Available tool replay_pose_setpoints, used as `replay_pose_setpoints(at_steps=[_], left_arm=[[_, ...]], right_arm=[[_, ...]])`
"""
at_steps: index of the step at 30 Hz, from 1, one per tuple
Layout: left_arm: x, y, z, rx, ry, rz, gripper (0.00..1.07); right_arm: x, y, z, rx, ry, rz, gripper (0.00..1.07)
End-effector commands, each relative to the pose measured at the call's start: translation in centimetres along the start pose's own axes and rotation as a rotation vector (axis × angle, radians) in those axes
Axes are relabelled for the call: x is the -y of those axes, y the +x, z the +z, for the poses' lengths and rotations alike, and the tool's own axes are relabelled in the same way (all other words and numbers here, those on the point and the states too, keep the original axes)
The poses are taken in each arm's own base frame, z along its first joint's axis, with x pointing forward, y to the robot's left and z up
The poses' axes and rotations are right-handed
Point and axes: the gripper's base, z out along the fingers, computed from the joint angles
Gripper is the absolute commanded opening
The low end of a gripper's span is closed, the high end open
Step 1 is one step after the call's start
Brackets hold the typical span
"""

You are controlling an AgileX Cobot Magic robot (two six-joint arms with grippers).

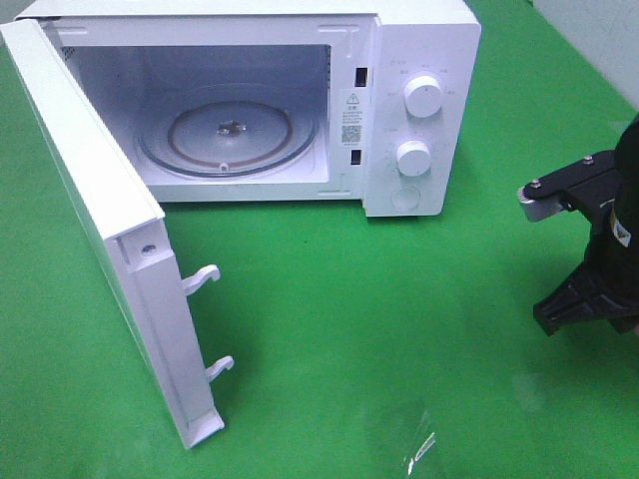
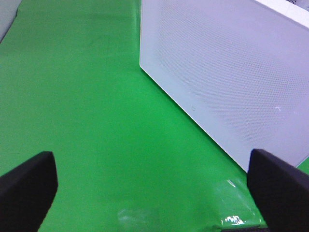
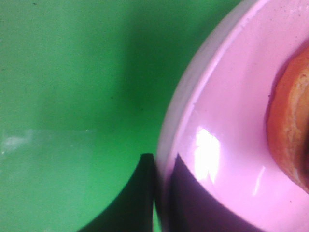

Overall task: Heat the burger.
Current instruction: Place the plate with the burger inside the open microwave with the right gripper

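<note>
Only the golden-brown bun edge of the burger point(image 3: 289, 130) shows, in the right wrist view, where it sits on a pink round dish point(image 3: 231, 106). My right gripper point(image 3: 161, 166) is shut on the dish's rim, one finger outside and one inside. From the exterior high view the right arm point(image 1: 599, 239) is at the right edge, while the dish and burger are out of frame. My left gripper point(image 2: 154, 188) is open and empty above the green cloth, facing the outer side of the microwave door point(image 2: 227, 72).
The white microwave point(image 1: 419, 60) stands at the back with its door point(image 1: 100, 230) swung wide open to the left. Its glass turntable point(image 1: 228, 135) is bare. Two knobs point(image 1: 423, 98) sit on the right panel. Green cloth point(image 1: 379, 319) covers the table.
</note>
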Motion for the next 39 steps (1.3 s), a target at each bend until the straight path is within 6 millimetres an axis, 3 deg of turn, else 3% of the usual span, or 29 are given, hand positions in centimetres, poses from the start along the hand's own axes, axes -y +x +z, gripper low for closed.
replay_pose_setpoints(at_steps=[1,23,31,39], left_arm=[[0.1,0.0,-0.2,0.032,0.005,0.004,1.00],[0.1,0.0,-0.2,0.032,0.005,0.004,1.00],[0.1,0.0,-0.2,0.032,0.005,0.004,1.00],[0.1,0.0,-0.2,0.032,0.005,0.004,1.00]], right_arm=[[0.2,0.2,-1.0,0.016,0.048,-0.045,0.00],[-4.0,6.6,-5.3,0.173,0.004,-0.327,0.00],[-4.5,7.9,-6.5,0.184,0.037,-0.405,0.00],[-6.3,9.2,-7.4,0.221,0.023,-0.507,0.00]])
